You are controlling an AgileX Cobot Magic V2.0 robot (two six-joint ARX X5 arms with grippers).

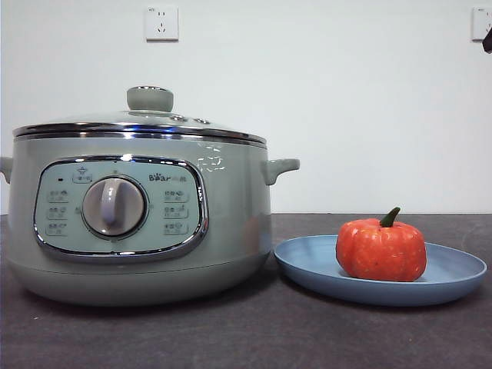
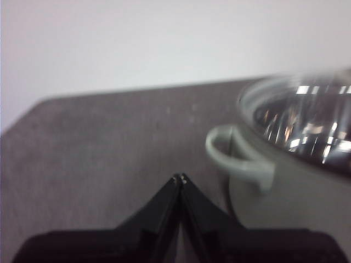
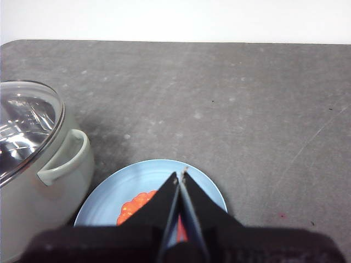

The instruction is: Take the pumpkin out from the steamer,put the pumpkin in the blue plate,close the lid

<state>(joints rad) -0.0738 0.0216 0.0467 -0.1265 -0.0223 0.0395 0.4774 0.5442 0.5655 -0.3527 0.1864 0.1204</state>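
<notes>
The orange-red pumpkin (image 1: pixel 381 250) with its green stem sits in the blue plate (image 1: pixel 453 269) at the right of the table. To its left stands the sage-green steamer (image 1: pixel 231 223), and the glass lid (image 1: pixel 138 123) with its green knob rests shut on the rim. My right gripper (image 3: pixel 180 176) hangs shut and empty high above the plate (image 3: pixel 142 178), partly hiding the pumpkin (image 3: pixel 134 208). Beside the steamer's side handle (image 2: pixel 238 159), my left gripper (image 2: pixel 180 178) is shut and empty over the bare table. A black tip (image 1: pixel 487 38) shows at the front view's top right corner.
The dark grey table (image 1: pixel 254 338) stretches in front of the pot and plate. A white wall with a socket (image 1: pixel 161 23) stands behind. In the right wrist view the steamer (image 3: pixel 33 164) stands close beside the plate.
</notes>
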